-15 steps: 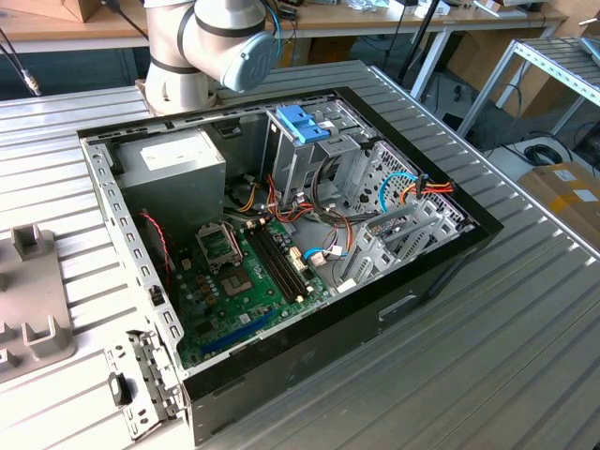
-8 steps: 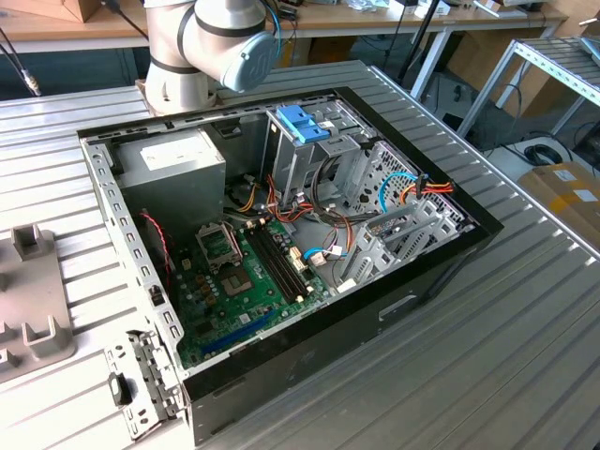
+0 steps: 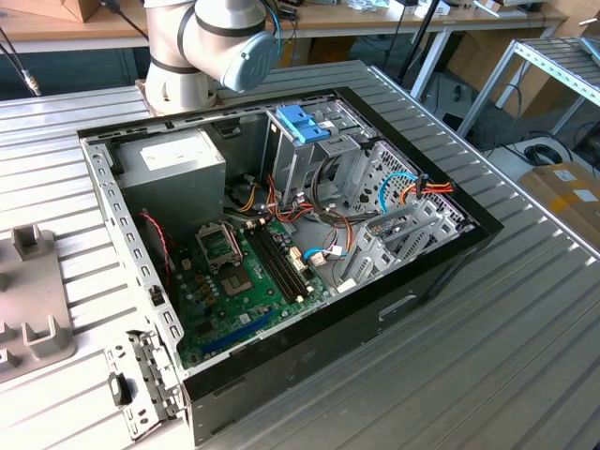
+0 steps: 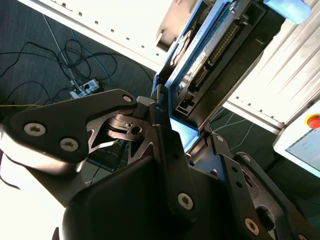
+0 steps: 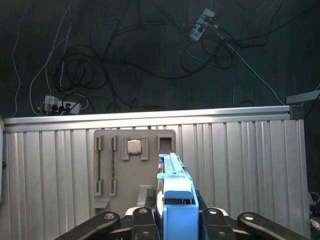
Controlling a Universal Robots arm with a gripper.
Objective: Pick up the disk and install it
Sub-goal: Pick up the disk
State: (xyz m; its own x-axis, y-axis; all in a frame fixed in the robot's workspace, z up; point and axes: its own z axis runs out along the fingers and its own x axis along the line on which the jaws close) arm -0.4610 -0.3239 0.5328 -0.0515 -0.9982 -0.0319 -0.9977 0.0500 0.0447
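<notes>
The disk [image 5: 177, 197] sits pinched edge-on in your tool [image 5: 177, 219]; a shallow grip could let it twist or slip.

The tool [image 5: 175, 222] is matt black metal; the disk [image 5: 176, 189] in it shows smooth light-blue plastic; the tabletop [image 5: 250, 165] beyond is ribbed, dull metal.

Cuts off the arm [image 3: 211, 42] at the top of the exterior view and the grey fixture [image 3: 33, 319] at the exterior view's left. In the first wrist view, hides the near end of the disk [image 5: 177, 197] behind the links of the gripper [image 5: 177, 222], broad faces turned out of sight. In the second wrist view, loses the disk's far end past the picture's edge.
</notes>
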